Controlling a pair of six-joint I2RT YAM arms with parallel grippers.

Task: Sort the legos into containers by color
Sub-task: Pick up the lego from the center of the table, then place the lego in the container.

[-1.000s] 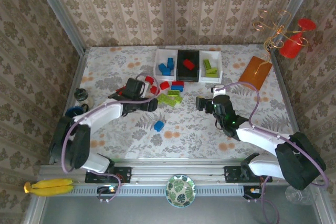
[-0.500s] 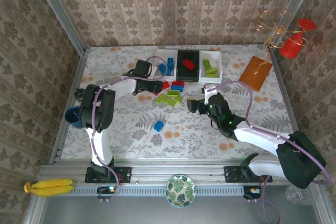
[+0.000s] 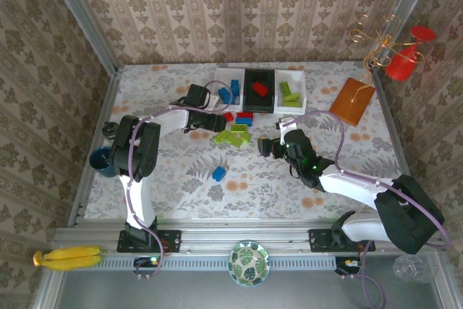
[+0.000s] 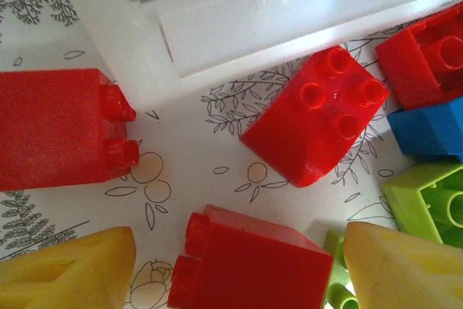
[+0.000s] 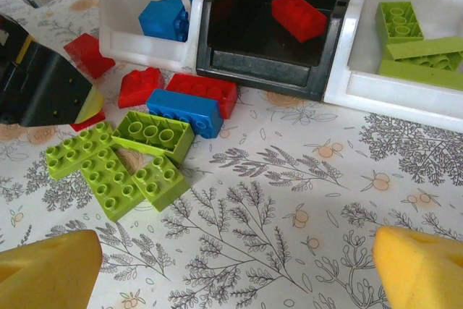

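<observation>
Three trays stand in a row at the back: a white tray (image 3: 226, 99) holding blue bricks, a black tray (image 3: 259, 105) with one red brick (image 5: 299, 15), and a white tray (image 3: 302, 95) with lime green bricks. In front of them lie loose red, blue (image 5: 182, 110) and lime green bricks (image 3: 233, 135). One blue brick (image 3: 219, 173) lies apart, nearer the arms. My left gripper (image 4: 239, 269) is open just before the left white tray (image 4: 289, 12), its fingers on either side of a red brick (image 4: 249, 262). My right gripper (image 5: 235, 273) is open over bare cloth, right of the green bricks.
An orange board (image 3: 352, 100) lies at the back right, near a red cup on a wire stand (image 3: 405, 56). A dark blue cup (image 3: 101, 158) and a small black object (image 3: 110, 130) sit at the left edge. A banana (image 3: 66, 257) and a bowl (image 3: 249, 263) lie below the rail.
My left gripper swung from the table's middle left up to the red bricks by the left white tray. My right gripper edged left toward the green bricks.
</observation>
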